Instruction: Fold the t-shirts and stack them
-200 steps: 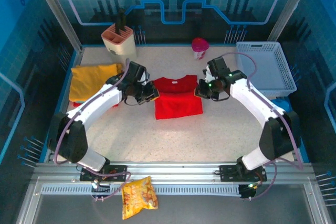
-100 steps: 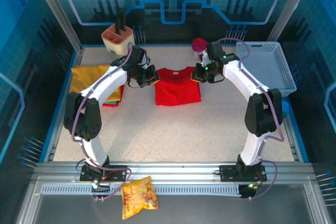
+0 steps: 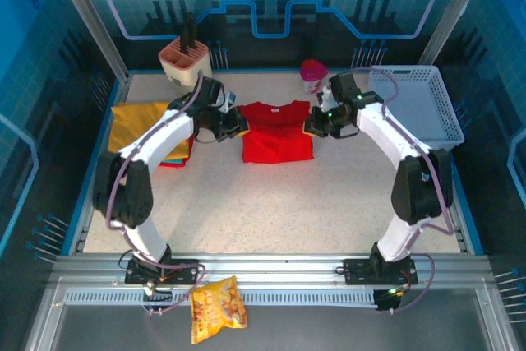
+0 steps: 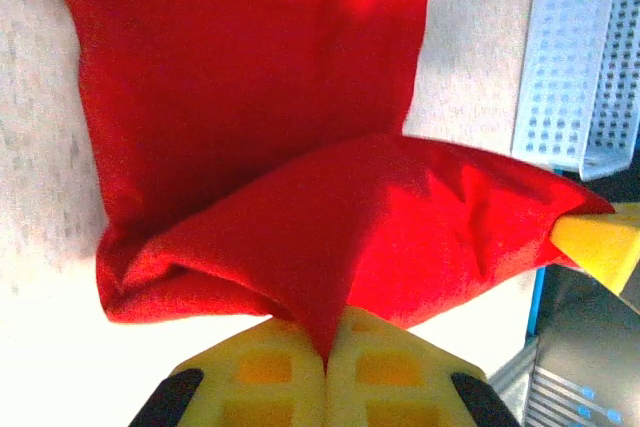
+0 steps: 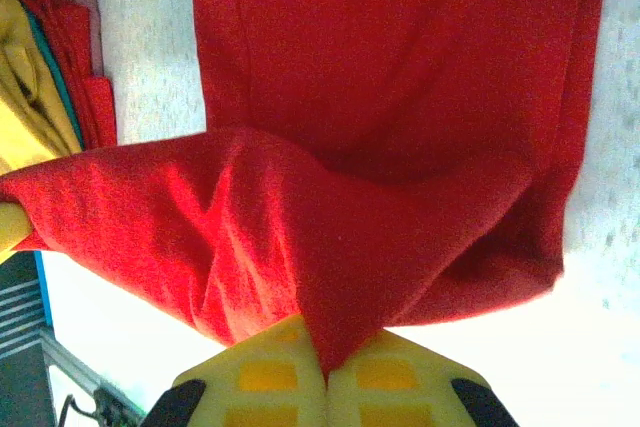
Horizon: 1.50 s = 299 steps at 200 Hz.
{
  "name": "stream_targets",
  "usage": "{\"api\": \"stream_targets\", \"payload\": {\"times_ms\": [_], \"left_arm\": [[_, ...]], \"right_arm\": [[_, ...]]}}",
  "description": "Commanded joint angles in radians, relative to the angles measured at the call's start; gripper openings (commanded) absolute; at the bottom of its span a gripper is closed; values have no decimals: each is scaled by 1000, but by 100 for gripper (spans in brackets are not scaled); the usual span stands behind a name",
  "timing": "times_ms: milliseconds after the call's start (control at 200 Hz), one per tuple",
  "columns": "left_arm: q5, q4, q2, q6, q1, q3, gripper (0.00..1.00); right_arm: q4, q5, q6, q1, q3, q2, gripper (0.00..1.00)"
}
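A bright red t-shirt (image 3: 277,131) lies partly folded at the table's middle back. My left gripper (image 3: 240,124) is shut on its left upper corner, the red cloth (image 4: 300,237) pinched between the yellow pads (image 4: 265,372). On the other side my right gripper (image 3: 311,126) is shut on the shirt's right upper corner, with red cloth (image 5: 330,247) caught between its pads (image 5: 400,377). A mustard yellow t-shirt (image 3: 141,123) rests folded at the far left on top of other folded cloth (image 3: 174,157).
A white lattice basket (image 3: 415,104) stands at the back right. A pink utensil holder (image 3: 186,62) and a pink cup (image 3: 312,75) are at the back. A yellow-orange snack bag (image 3: 217,308) lies on the front rail. Open tabletop in front of the shirt.
Both grippers carried the red shirt's corners toward the back of the table, then came slightly forward again. The shirt now lies farther back. Both grips stayed closed.
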Motion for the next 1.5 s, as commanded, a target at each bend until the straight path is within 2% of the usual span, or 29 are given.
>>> {"api": "stream_targets", "payload": {"times_ms": [0, 285, 450, 635, 775, 840, 936, 1131, 1301, 1491], "left_arm": [[62, 70, -150, 15, -35, -121, 0], [3, 123, -482, -46, -147, -503, 0], [-69, 106, -690, -156, -248, -673, 0], [-144, 60, -915, -354, -409, -796, 0], [-168, -5, -1026, -412, -422, -795, 1], [-207, -53, -1004, -381, -423, -730, 2], [-232, -66, -894, -315, -415, -631, 3], [-196, -19, -667, -156, -348, -449, 1], [-109, 3, -555, -85, -196, -351, 1], [-47, 30, -426, -23, -119, -283, 1]], "right_arm": [[27, 11, 23, 39, -119, -143, 0], [19, 87, 91, 141, -440, -440, 0], [-19, 147, 187, 236, -618, -643, 0], [-164, 251, 385, 414, -712, -885, 0], [-233, 282, 480, 462, -715, -982, 0], [-254, 319, 452, 454, -672, -958, 0], [-251, 317, 372, 408, -590, -853, 0], [-136, 251, 255, 304, -476, -666, 0], [-132, 228, 176, 209, -377, -545, 0], [-92, 160, 120, 117, -321, -457, 0]]}}
